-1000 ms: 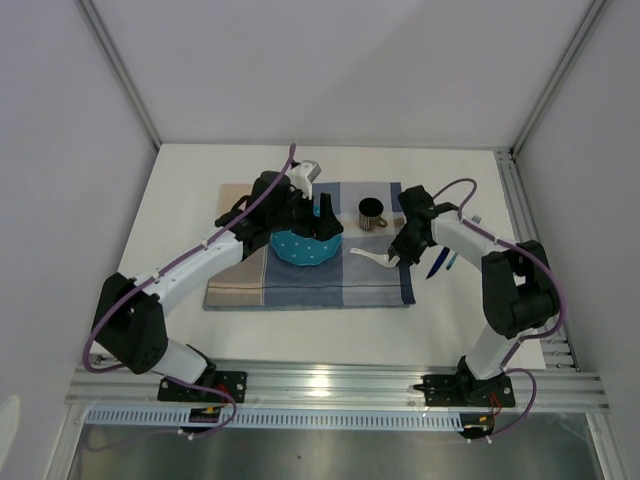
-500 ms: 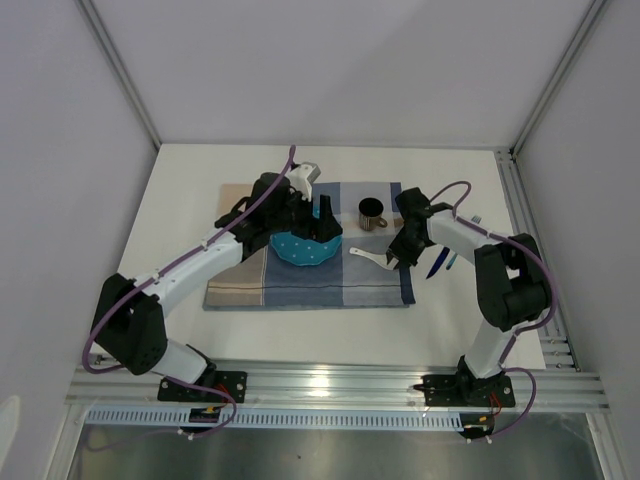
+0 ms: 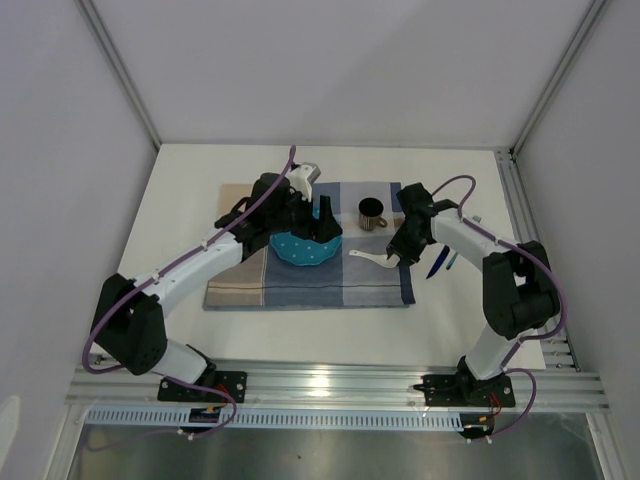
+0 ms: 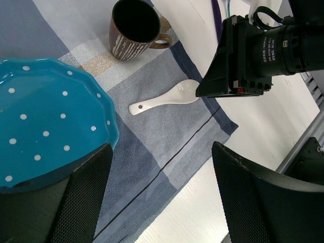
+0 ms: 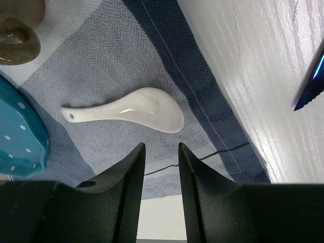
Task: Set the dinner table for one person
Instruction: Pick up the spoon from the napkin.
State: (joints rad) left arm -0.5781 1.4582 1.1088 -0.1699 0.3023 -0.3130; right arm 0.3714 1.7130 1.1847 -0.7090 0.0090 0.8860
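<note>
Large white matte counter (image 3: pixel 180 190) carries a blue-and-beige checked cloth placemat (image 5: pixel 101 61). Right hand (image 5: pixel 161 152), narrowly parted and empty, hovers beside a glossy white ceramic spoon (image 5: pixel 131 111); a careless pinch could skid it away. Left hand (image 4: pixel 161 152) gapes wide, empty.

Spoon (image 5: pixel 129 111): white ceramic, glossy, smooth. Placemat (image 5: pixel 121 61): woven cloth, herringbone, matt. Plate (image 4: pixel 45 126) and mug (image 4: pixel 132 30): glazed, shiny. Dinner table (image 5: pixel 253 91): white, matt w/ faint streaks. My left fingers (image 4: pixel 86 202): black plastic, cross-hatched.
</note>
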